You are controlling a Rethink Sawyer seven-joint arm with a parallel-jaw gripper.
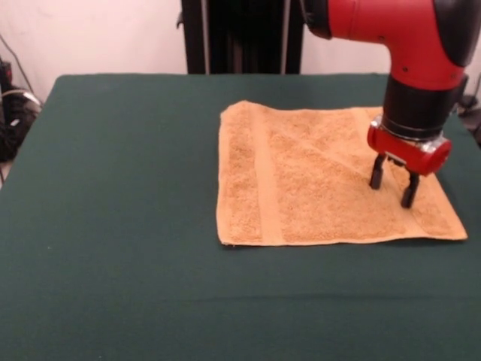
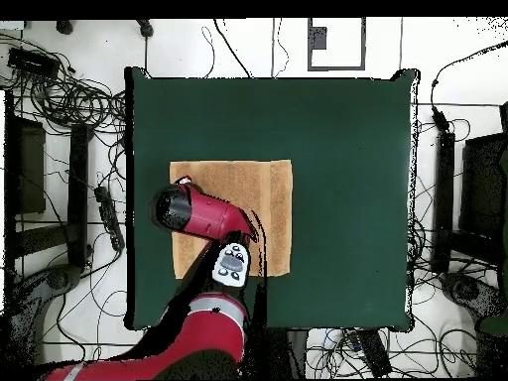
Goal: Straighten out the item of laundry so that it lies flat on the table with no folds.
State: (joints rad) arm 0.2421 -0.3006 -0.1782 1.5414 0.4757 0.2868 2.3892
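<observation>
At inspection, the small square orange-tan terry washcloth lay spread on the large table with the dark green felt-like top, set toward the far edge where the pedestal stood and toward the right-hand side as the front view showed it. Its four edges read as near straight, and one flat woven band ran parallel to its left edge. A faint diagonal crease crossed the middle of the cloth; no folded-over corner was visible (the part beneath the arm in the overhead view could not be checked).

The red and black arm's gripper stood over the cloth's right portion, its two dark fingers spread apart and pointing down, with nothing held between them. Whether the tips touched the terry could not be settled from either view.

In my judgement the task was close to complete, with only that crease and the right-hand edge left to settle. You would have done well to keep the fingers apart, lift straight up so the pile was not dragged, and, if smoothing was intended, to draw lightly outward toward the table's right edge without bunching the hem.
</observation>
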